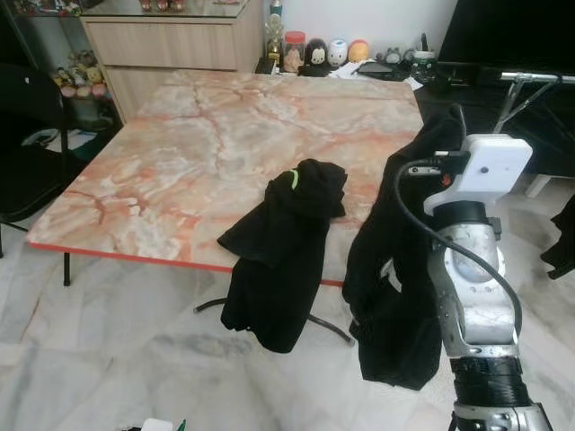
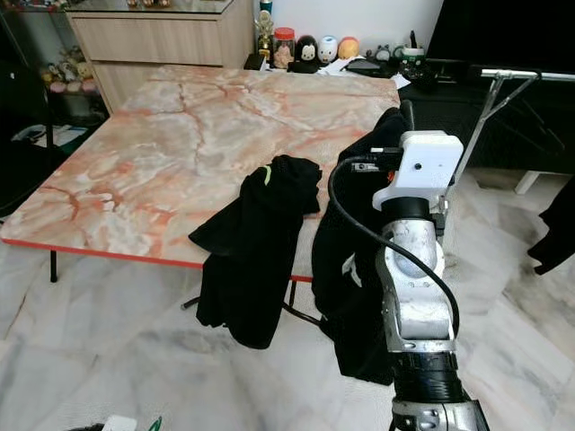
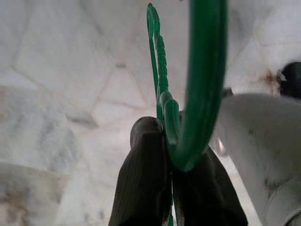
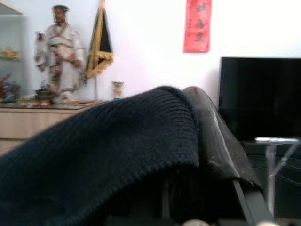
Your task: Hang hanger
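The left gripper (image 3: 171,162) is squeezed shut on a green hanger (image 3: 202,80). Its two black fingers (image 3: 143,179) press on the thin green plastic from both sides, just where the hook bends round. The hook curves up past the fingers. Behind it is the pale marble floor (image 3: 56,94).

The right arm (image 1: 476,269) is lifted up in front of the robot, by the near right corner of the table (image 1: 180,162). A black knit garment (image 1: 395,296) hangs from the right gripper (image 4: 207,141) and droops down toward the floor, past the table's near edge. In the right wrist view the dark knit cloth lies over the top of one black finger (image 4: 211,132). The cloth covers the fingers, so I cannot tell how wide the gripper is open or if it is pinching the cloth.

A second black garment (image 1: 278,251), with a small bright green bit (image 1: 293,179) near its top, lies over the table's near edge. Part of it rests on the pink marble top and the rest hangs down below the red rim.

At the far edge of the table sit little round toy figures (image 1: 316,52) and jars. A metal rack (image 1: 530,85) stands off to the right, beyond the arm.
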Tool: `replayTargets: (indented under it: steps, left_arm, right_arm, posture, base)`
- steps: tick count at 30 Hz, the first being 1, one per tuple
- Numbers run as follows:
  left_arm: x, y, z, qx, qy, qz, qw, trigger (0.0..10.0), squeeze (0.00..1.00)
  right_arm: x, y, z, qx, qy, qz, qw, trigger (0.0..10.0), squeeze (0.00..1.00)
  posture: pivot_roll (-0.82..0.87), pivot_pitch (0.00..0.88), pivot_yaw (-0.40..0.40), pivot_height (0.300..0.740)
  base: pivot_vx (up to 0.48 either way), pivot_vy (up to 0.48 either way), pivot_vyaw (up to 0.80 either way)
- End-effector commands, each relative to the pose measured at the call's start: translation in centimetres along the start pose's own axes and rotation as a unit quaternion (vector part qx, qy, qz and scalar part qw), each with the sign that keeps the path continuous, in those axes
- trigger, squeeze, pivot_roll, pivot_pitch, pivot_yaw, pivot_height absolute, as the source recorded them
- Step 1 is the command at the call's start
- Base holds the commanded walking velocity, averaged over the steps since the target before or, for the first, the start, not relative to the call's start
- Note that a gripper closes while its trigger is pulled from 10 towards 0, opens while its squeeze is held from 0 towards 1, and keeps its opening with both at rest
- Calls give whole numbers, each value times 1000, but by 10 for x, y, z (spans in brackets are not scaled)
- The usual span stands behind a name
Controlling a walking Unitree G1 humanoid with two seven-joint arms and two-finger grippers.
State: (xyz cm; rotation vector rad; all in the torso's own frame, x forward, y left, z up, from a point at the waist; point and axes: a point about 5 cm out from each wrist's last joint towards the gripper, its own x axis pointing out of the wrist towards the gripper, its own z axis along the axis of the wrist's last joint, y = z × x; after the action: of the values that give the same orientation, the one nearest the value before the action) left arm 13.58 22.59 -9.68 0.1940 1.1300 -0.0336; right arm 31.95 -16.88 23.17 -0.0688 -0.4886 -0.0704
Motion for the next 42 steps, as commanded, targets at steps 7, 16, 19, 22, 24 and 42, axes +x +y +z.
replayTargets:
  steps: [7, 16, 19, 22, 24, 42]
  left_arm:
    - [1, -5, 0, 9, 3, -7, 1000, 10000, 0]
    - [1, -6, 2, 7, 0, -8, 1000, 10000, 0]
    - [1, -6, 2, 7, -1, -9, 1000, 10000, 0]
    - [1, -7, 3, 6, -1, -9, 1000, 10000, 0]
    - [1, -7, 3, 5, -2, -9, 1000, 10000, 0]
    - [1, -8, -2, -3, 1, -15, 1000, 10000, 0]
  right_arm:
    - [1, -1, 7, -1, -16, -2, 1000, 10000, 0]
    - [2, -1, 7, -1, -16, -1, 1000, 10000, 0]
    - [3, -1, 7, -1, -17, -2, 1000, 10000, 0]
    - [3, -1, 8, -2, -19, -2, 1000, 10000, 0]
    - [5, -2, 9, -3, -21, -2, 1000, 10000, 0]
    - [15, -4, -2, -45, 30, 10, 998, 10000, 0]
  posture:
    - [-52, 0, 3, 740]
    - [-51, 0, -1, 740]
    - [-52, 0, -1, 740]
    - [-52, 0, -1, 740]
    - [-52, 0, -3, 740]
    - [-58, 0, -9, 740]
  base:
    - [322, 0, 0]
    - [328, 0, 0]
    - [330, 0, 0]
    - [333, 0, 0]
    - [328, 0, 0]
    - [193, 0, 0]
